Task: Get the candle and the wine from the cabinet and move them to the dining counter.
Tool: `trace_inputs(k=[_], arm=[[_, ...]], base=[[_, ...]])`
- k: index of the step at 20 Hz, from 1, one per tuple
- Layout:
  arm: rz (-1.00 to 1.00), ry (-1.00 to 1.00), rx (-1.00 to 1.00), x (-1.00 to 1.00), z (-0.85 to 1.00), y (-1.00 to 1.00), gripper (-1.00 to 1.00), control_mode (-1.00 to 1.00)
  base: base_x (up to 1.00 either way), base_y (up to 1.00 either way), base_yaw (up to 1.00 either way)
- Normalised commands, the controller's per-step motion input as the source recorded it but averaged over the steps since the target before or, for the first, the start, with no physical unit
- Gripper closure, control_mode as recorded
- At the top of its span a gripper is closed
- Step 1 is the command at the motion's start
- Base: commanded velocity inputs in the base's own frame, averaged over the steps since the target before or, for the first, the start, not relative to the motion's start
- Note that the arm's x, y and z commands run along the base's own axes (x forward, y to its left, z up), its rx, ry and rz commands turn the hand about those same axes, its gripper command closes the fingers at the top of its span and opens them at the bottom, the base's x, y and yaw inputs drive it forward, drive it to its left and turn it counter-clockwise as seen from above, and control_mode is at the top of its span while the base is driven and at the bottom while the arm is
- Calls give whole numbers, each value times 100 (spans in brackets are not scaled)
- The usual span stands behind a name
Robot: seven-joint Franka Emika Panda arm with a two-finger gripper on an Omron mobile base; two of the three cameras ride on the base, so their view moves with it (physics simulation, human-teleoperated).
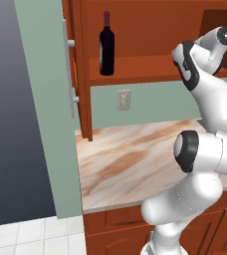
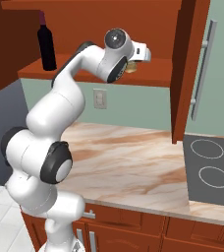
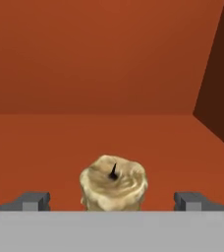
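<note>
The candle [image 3: 113, 183], a squat yellowish-tan wax cylinder with a short black wick, sits on the bottom shelf of the reddish-brown wooden wall cabinet [image 2: 133, 29], towards its right side. In the hand view it lies between the two dark fingertips of the white arm's gripper [image 3: 112, 202], which stand spread wide on either side with clear gaps to the wax, so nothing is grasped. In the right base view the hand reaches into the open cabinet and the candle [image 2: 130, 67] peeks out just behind it. The wine [image 1: 106, 46], a nearly black glass bottle with a maroon neck capsule, stands upright on the same shelf well to the left, apart from the arm. Below the cabinet runs a tan marble-patterned wall counter [image 1: 130, 159] with a black stovetop [image 2: 210, 170] at its right end.
</note>
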Motion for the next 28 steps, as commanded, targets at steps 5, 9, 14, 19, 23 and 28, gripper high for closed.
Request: trace_inputs(k=[5,9,14,19,23,28], arm=[[0,5,0,2,-8,0,-100,-100],[0,4,0,6,-7,0,-100,-100],[0,4,0,9,-7,0,-100,-100],[0,4,0,11,-7,0,-100,-100],[0,4,0,10,-6,0,-100,-100],[0,3,0,10,-3,0,-100,-100]], base=[[0,0,0],[0,0,0],[0,0,0],[0,0,0],[0,0,0],[0,0,0]])
